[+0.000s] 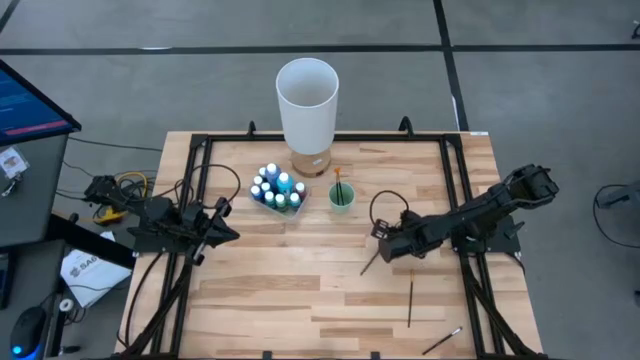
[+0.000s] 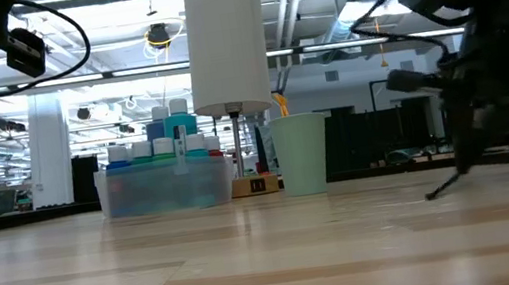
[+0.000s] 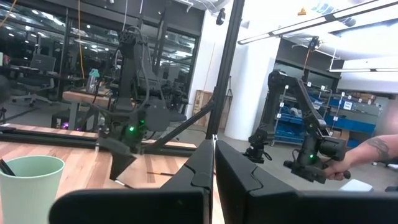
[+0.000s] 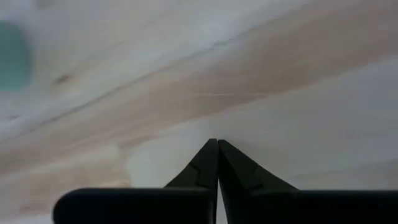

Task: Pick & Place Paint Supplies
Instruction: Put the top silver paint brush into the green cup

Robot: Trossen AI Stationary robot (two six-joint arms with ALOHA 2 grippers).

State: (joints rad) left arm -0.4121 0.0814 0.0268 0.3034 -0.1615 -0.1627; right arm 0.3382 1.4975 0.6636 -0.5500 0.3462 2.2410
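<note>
My right gripper (image 1: 382,232) (image 2: 469,121) hovers low over the table's right middle, shut on a thin dark brush (image 1: 370,260) (image 2: 453,173). In the right wrist view its fingertips (image 4: 217,143) meet and no brush shows. Two more dark brushes lie flat on the table (image 1: 410,302) (image 1: 442,341). An orange-tipped brush (image 1: 340,176) stands in the small green cup (image 1: 341,196) (image 2: 301,154). The white-capped paint bottles (image 1: 277,188) (image 2: 160,148) stand together in a clear tray. My left gripper (image 1: 228,235) (image 3: 213,146) waits shut at the table's left. My right gripper holds the thin dark brush by its upper end (image 1: 379,245), coming from above and slanting toward the table's left. The fingers hide the place of contact. The brush hangs tilted below them, its lower end (image 2: 431,195) at the tabletop.
The tall white cylinder (image 1: 307,100) (image 2: 226,40) stands behind the tray and cup at the far edge. A black frame (image 1: 200,170) rims the table. Bare wood lies between the arms and along the near side. In the left wrist view a person's hand (image 3: 367,155) shows beyond the table.
</note>
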